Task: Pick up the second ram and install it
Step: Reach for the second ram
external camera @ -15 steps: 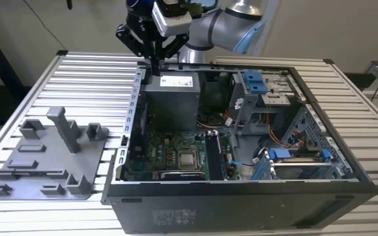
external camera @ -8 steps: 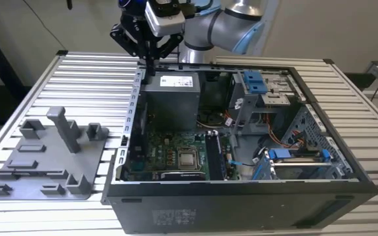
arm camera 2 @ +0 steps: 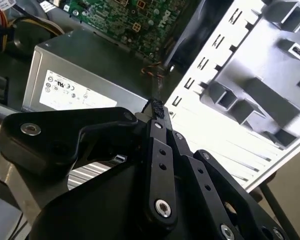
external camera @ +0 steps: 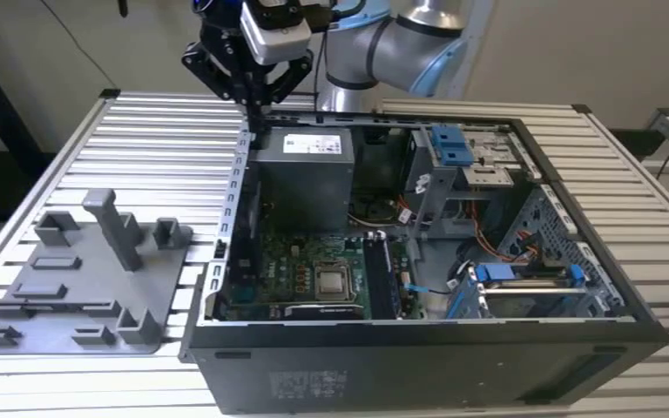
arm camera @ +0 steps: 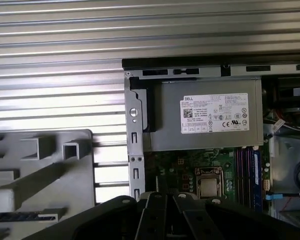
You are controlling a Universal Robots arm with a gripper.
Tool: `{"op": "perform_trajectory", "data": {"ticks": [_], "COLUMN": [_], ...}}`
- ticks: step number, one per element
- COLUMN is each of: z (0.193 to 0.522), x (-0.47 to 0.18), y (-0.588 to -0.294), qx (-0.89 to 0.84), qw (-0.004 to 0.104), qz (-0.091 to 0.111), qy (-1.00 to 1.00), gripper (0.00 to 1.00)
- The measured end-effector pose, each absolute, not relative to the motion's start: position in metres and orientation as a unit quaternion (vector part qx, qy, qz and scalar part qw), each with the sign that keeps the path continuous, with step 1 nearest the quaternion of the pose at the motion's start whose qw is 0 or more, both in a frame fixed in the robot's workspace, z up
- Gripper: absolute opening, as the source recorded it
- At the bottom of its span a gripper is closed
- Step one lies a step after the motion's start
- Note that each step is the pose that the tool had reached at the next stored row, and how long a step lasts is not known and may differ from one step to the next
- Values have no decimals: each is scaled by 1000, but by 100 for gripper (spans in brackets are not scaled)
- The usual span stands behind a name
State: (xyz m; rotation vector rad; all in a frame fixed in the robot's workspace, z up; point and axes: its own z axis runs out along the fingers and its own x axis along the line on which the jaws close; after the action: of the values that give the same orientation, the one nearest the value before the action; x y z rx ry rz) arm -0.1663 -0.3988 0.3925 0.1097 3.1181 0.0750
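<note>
Slats of one ribbed metal table (external camera: 137,131) are carrying two things in the exterior view: one open computer case (external camera: 428,366) filling the lower right of the frame, and one grey fixture plate (external camera: 32,344) lying at lower left. A narrow strip of bare slats is separating the plate's edge from the case's left wall.

In a long slot on the plate's near part, one dark strip is sitting, seemingly the second ram (external camera: 62,306). In the first wrist view the second ram (arm camera: 25,217) is showing at lower left, well apart from the pincer. One tall post (external camera: 114,228) is standing farther back on the plate.

Inside the case, one green motherboard (external camera: 300,261) is lying with one processor socket (external camera: 334,280) at its middle. Two blue brackets are sitting at right: the near bracket (external camera: 521,274) and the far bracket (external camera: 451,144). Beyond the board, one grey power supply (external camera: 302,174) is filling the far-left corner.

Above that corner's rim, at upper centre-left, the one pincer (external camera: 254,111) is hanging from one arm (external camera: 410,39). In the second wrist view the pincer (arm camera 2: 157,108) is showing its tips pressed together, gripping nothing visible. Wide bare table is lying open at upper left.
</note>
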Motion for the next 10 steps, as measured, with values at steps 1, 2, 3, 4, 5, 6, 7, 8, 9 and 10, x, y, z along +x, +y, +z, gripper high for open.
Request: {"op": "perform_trajectory", "data": {"ticks": [1, 2, 3, 4, 5, 6, 7, 8, 9, 10], "z": [392, 392, 392, 392, 392, 392, 392, 392, 392, 392], "x": [-168, -169, -171, -172, -173, -175, -176, -178, -179, -181], "y": [-399, -399, -399, -399, -399, -399, -399, -399, -399, -399], "qx": [35, 35, 35, 35, 35, 35, 35, 35, 35, 35], "qw": [10, 10, 10, 10, 10, 10, 10, 10, 10, 10], "qz": [24, 24, 24, 24, 24, 24, 24, 24, 24, 24], "qy": [999, 999, 999, 999, 999, 999, 999, 999, 999, 999], "gripper": [11, 11, 11, 11, 11, 11, 11, 11, 11, 11]}}
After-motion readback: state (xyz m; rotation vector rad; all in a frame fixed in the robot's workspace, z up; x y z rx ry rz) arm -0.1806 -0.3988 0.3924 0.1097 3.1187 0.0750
